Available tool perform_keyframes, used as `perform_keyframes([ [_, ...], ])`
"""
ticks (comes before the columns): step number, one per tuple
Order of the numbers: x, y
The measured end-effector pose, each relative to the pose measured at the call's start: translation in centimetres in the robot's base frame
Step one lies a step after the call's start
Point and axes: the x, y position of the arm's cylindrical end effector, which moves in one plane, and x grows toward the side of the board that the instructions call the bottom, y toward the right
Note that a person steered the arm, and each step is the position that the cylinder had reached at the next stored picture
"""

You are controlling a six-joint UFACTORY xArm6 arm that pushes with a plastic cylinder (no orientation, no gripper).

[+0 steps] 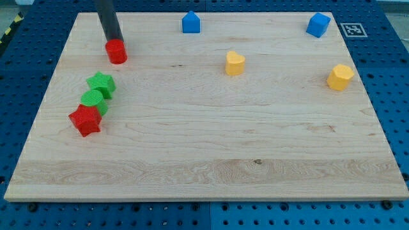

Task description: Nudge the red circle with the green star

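We see the wooden bench (204, 160) from the near side, its board lying on a blue perforated surface (393, 96). Our tool here is a straight dark rod (108, 19) that enters from the far left and is cut off by the top edge of the view, so we cannot see the arm above it. It has no parts to open or close, and nothing is clamped; my tip (115, 41) stands at the far side of the red circle (116, 51), seemingly touching it, though the block hides the very end and we cannot tell for certain. The red circle sits in the far left part of the bench. Nearer to us and slightly left, the green star (101, 84) lies apart from the red circle, with bare wood between them. Just beside the green star on its near side sits a green round block (93, 100), apparently touching it, and against that in turn rests a red star (85, 121), so the three form a short diagonal row. At the far edge stands a blue house-shaped block (191, 22), and a blue cube (317, 25) sits in the far right corner. A yellow heart (234, 63) lies near the middle, and a yellow block (340, 76), whose shape is hard to make out, rests at the right. A black-and-white marker (353, 29) lies just beyond the far right corner.
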Motion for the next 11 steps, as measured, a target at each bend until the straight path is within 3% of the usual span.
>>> perform_keyframes([
  [6,6.8,5.6],
  [11,5.9,1.9],
])
